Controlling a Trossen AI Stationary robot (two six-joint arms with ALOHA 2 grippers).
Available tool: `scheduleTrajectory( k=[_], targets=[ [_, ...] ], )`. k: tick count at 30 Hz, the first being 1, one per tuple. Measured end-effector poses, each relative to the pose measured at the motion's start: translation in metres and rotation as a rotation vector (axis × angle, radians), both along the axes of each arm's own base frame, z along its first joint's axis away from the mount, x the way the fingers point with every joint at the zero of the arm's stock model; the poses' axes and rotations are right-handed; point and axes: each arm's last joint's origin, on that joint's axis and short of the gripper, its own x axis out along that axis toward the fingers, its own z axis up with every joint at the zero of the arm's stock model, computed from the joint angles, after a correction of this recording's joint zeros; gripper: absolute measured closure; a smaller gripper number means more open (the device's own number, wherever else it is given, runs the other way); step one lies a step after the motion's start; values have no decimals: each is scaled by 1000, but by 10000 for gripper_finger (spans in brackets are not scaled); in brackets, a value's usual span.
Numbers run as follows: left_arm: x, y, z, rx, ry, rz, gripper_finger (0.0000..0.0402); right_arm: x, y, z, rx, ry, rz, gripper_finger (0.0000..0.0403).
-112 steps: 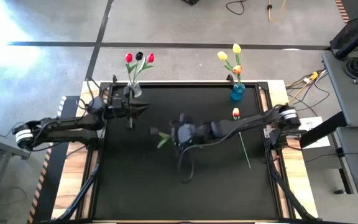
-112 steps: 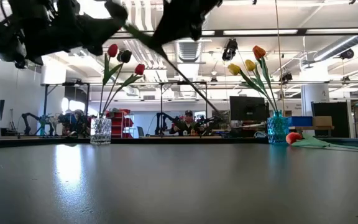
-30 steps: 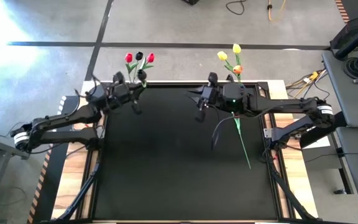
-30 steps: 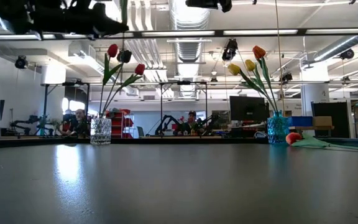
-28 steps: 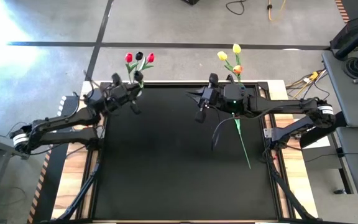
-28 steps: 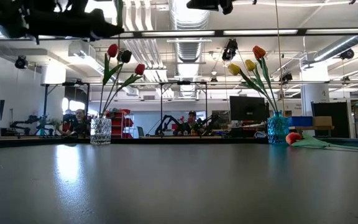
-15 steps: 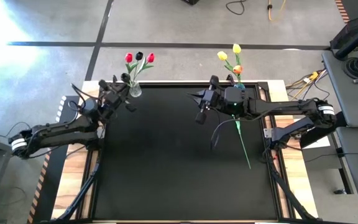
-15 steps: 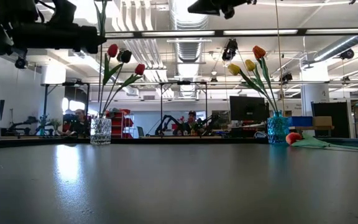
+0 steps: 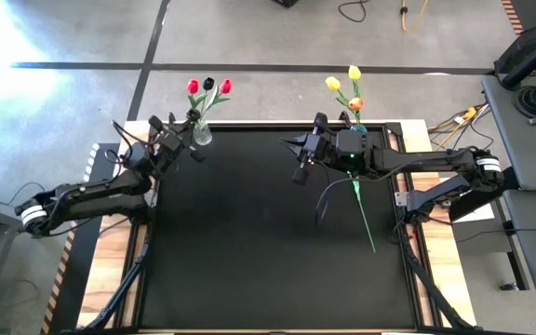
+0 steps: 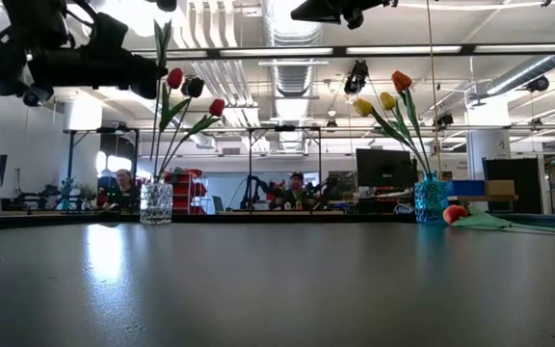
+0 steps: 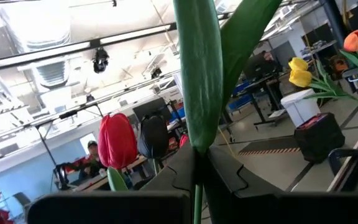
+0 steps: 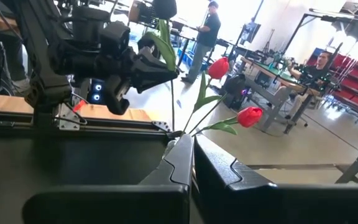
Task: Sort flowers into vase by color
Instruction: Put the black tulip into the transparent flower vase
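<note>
My left gripper [image 9: 186, 140] is raised beside the clear vase [image 9: 201, 137] at the table's far left, shut on a near-black tulip [image 12: 164, 7]. Two red heads [image 9: 193, 87] and a black one [image 9: 209, 84] stand in that vase [image 10: 156, 202]. The blue vase [image 10: 431, 200] at the far right holds yellow [image 9: 355, 72] and orange [image 9: 355, 104] tulips. One more tulip lies flat on the table by its stem [image 9: 365, 219], with its reddish head [image 10: 456, 213] beside the blue vase. My right gripper [image 9: 298, 172] hangs shut, high over the table's far middle [image 12: 188, 152]. My left gripper pinches the tulip's stem [image 11: 196, 180] between its two fingers, just below a broad leaf [image 11: 197, 93]. The fingers [image 12: 143, 68] come level from the table's left and lie across the upright stem. The flower is lifted clear of the table; its lower end [image 12: 173, 121] points down toward the clear vase.
My right arm [image 9: 408, 163] reaches along the far edge over the blue vase and the lying tulip's head. The black tabletop [image 9: 249, 251] spreads toward me. People and workbenches [image 10: 292, 188] show in the room beyond the table.
My left gripper has carried the near-black tulip toward the table's left and far edge and a little downward, closing in beside the clear vase, with the stem kept upright. My right arm has stayed still.
</note>
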Motion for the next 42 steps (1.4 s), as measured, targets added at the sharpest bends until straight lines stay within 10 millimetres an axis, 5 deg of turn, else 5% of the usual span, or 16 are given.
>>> scheduleTrajectory(
  k=[32,42],
  targets=[
    [0,45,-36,-79,-44,24,400,0,0,3,-21,-4,2,394],
    [-3,51,-41,-143,-93,167,342,0,0,6,-20,-14,2,394]
  ],
)
